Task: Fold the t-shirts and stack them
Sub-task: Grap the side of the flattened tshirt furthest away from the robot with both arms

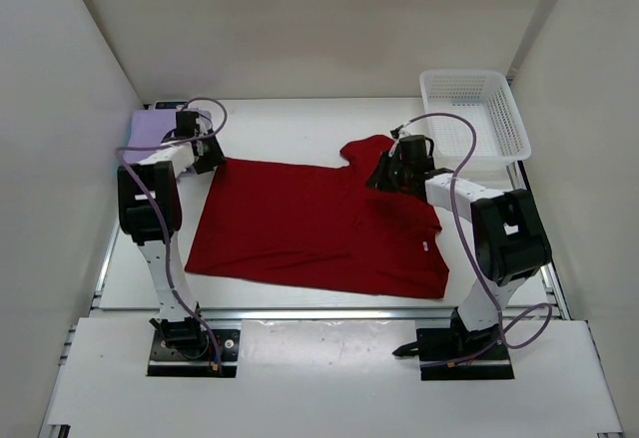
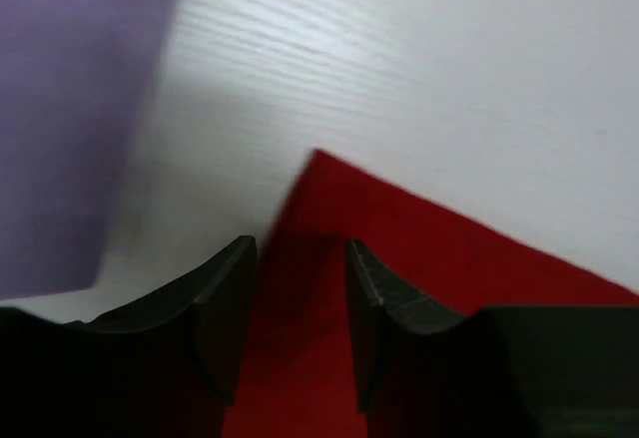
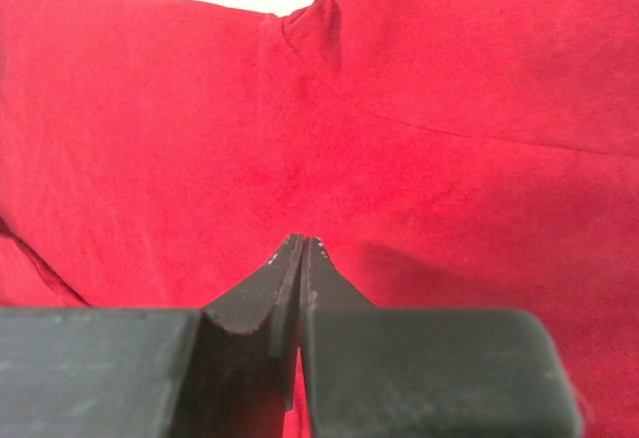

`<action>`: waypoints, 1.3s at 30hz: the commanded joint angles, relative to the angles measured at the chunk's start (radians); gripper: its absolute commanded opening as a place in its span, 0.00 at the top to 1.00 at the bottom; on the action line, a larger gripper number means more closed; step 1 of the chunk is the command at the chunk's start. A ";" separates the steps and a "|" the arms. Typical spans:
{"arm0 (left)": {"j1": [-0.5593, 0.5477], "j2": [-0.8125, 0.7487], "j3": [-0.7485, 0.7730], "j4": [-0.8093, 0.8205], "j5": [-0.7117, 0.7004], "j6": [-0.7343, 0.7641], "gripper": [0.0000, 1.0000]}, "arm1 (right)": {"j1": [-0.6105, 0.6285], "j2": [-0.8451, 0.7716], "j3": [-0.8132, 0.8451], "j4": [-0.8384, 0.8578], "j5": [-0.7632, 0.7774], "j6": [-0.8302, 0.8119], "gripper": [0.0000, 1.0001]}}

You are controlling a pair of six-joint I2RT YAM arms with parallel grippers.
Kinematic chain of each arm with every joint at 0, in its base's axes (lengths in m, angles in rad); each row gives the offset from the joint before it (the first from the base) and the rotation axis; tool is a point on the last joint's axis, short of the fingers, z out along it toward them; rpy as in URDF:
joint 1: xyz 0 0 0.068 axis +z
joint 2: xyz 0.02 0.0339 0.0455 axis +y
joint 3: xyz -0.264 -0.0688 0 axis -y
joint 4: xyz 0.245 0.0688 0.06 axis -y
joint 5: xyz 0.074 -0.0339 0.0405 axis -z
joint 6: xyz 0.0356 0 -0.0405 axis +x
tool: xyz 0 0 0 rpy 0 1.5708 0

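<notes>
The red t-shirt (image 1: 300,228) lies spread flat across the middle of the white table (image 1: 290,124), one sleeve bunched at the upper right. The white basket (image 1: 474,109) fills the upper right corner; the lavender t-shirt (image 1: 152,124) lies at the upper left. The left gripper (image 2: 300,248), jaws half apart, straddles the red shirt's upper-left corner without clamping it. The right gripper (image 3: 302,241), jaws pressed together, sits over the bunched sleeve; whether it pinches cloth I cannot tell. Bare table lies above the shirt's top edge.

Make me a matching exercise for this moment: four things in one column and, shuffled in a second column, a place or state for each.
Things:
1. red shirt
2. lavender shirt
3. basket
4. right gripper

Places or states:
A. far right corner
B. jaws shut, over red fabric
C. spread out in the middle
D. far left corner

Pairs: 1-C; 2-D; 3-A; 4-B
</notes>
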 commanded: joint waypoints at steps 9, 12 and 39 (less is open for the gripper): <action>-0.026 0.051 0.142 -0.050 -0.136 0.044 0.40 | 0.035 -0.028 -0.012 0.107 -0.030 -0.002 1.00; -0.034 0.091 0.205 -0.108 -0.141 0.047 0.41 | 0.038 -0.035 -0.023 0.118 -0.043 0.002 0.99; -0.052 0.011 0.107 -0.069 -0.162 -0.002 1.00 | -0.137 0.209 0.424 -0.126 0.186 -0.178 0.73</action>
